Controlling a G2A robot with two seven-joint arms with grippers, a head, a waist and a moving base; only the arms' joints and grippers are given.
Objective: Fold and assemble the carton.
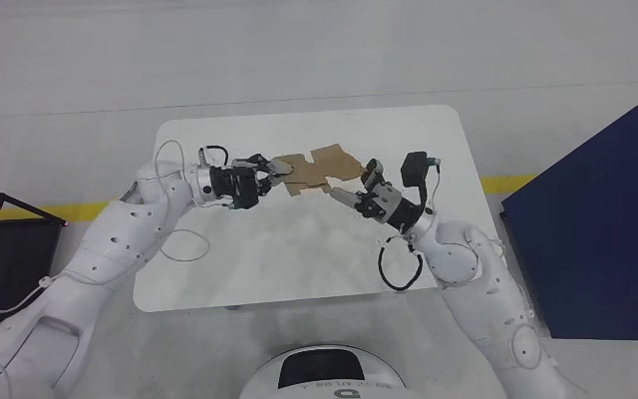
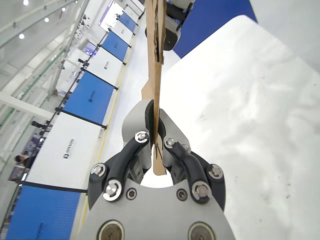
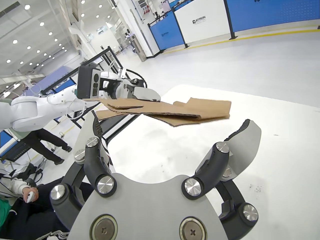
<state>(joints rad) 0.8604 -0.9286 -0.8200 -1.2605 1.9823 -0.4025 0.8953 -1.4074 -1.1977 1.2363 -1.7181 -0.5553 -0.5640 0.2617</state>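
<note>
**Carton and both grippers over the white table.** The carton is a brown cardboard blank, still flat. Its panels and flaps lie in layers one upon another, with notched, stepped edges. It hangs above the far half of the table, about midway across, clear of the top and roughly parallel to it. The left wrist view shows the carton edge-on beside the table. The right wrist view shows the carton at a shallow slant, above the table.

The left gripper is over the table's far left part, jaws clenched on the carton's end flap. Seen from its own wrist, the left gripper pinches the cardboard from both sides, and a stub of flap passes back between the jaws. The right wrist view shows the left gripper at the carton's farther end.

The right gripper is over the table right of its centre, jaws released and spread wide. From its own wrist, the right gripper faces the carton's other end, which lies just ahead of the fingertips. Contact cannot be told.

A black cable loops from the right arm over the table's near right part. A blue panel stands on the floor off the table's right side. A yellow line runs along the floor between that side of the table and the panel.
</note>
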